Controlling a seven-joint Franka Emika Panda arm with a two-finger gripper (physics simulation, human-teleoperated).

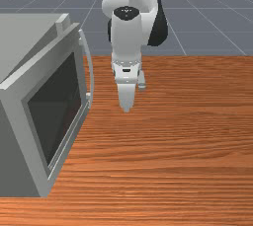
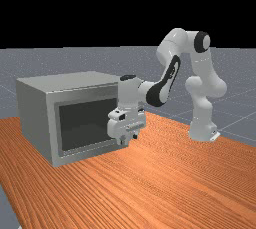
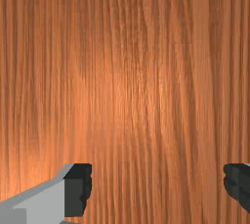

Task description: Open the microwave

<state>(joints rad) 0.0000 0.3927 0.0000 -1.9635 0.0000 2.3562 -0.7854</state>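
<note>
Microwave (image 2: 36, 118), spread gripper (image 2: 128, 139) and white-and-grey arm (image 2: 172, 75), from left to right in the far view.

Detail: in the front view, the microwave stands at the left on the orange-brown table (image 1: 183, 146), its door (image 1: 20, 131) with a dark window (image 1: 57, 109) turned obliquely toward that view's right; the curved handle (image 1: 91, 72) runs upright along the door's edge on that side. Just beyond, to the front view's right, the gripper points downward, apart from the handle, with wood grain visible between them. In the wrist view, the two fingers of the gripper (image 3: 157, 189) stand wide apart over the table, with bare wood between their dark pads (image 3: 75, 193); nothing is pinched.
</note>
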